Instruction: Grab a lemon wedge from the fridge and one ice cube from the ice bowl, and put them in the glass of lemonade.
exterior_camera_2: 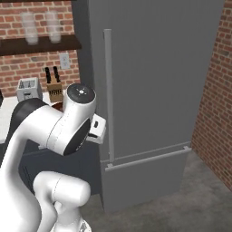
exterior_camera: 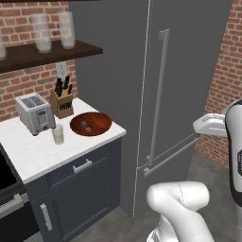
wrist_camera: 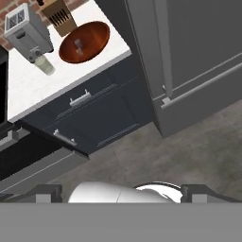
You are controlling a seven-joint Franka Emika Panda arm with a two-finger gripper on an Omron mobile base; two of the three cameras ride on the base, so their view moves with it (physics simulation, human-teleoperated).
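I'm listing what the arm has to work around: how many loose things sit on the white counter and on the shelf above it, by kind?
Toaster: 1
Knife block: 1
Brown bowl: 1
Glass of lemonade: 1
Frosted glasses on the shelf: 2 in full view; a third is cut by the left edge
Total: 6, or 7 with the cut-off one
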